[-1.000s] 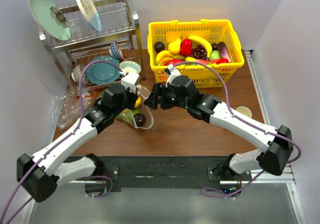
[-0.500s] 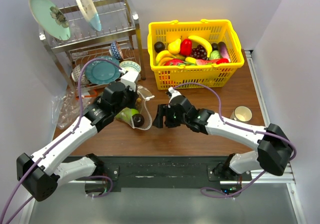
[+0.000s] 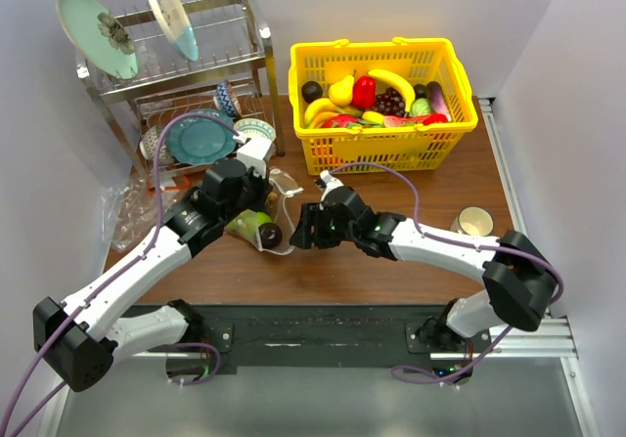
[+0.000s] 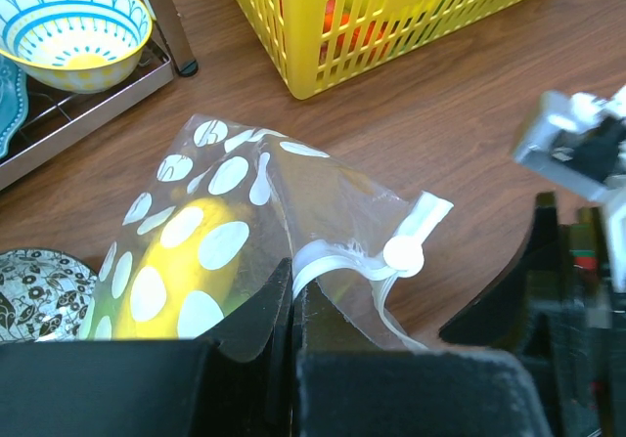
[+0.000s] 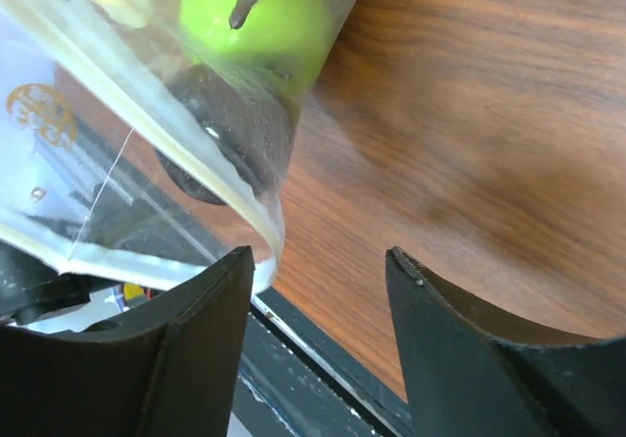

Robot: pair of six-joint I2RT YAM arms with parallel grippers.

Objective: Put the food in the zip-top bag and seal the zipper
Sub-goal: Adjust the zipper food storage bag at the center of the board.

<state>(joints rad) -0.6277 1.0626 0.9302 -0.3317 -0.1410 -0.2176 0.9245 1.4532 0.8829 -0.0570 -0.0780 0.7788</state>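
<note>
The zip-top bag (image 3: 256,225), clear with white dots on one side, hangs from my left gripper. It holds a green ball (image 5: 259,17), a yellow-green fruit (image 4: 156,290) and a dark round fruit (image 5: 220,134). My left gripper (image 4: 290,290) is shut on the bag's white zipper strip (image 4: 337,259), next to a round white knob (image 4: 401,253). My right gripper (image 5: 318,256) is open and empty, and the near corner of the bag's pale zipper edge (image 5: 166,134) is by its left finger. In the top view the right gripper (image 3: 301,230) is just right of the bag.
A yellow basket (image 3: 460,114) of toy fruit stands behind. A dish rack (image 3: 176,75) with plates and bowls is at the back left, with crumpled clear plastic (image 3: 127,217) below it. A cup (image 3: 474,222) sits at the right. The table's front edge (image 5: 323,339) is close under the right gripper.
My right gripper has moved from beside the left gripper, down toward me, to the bag's near right corner. The bag still hangs from the left gripper.
</note>
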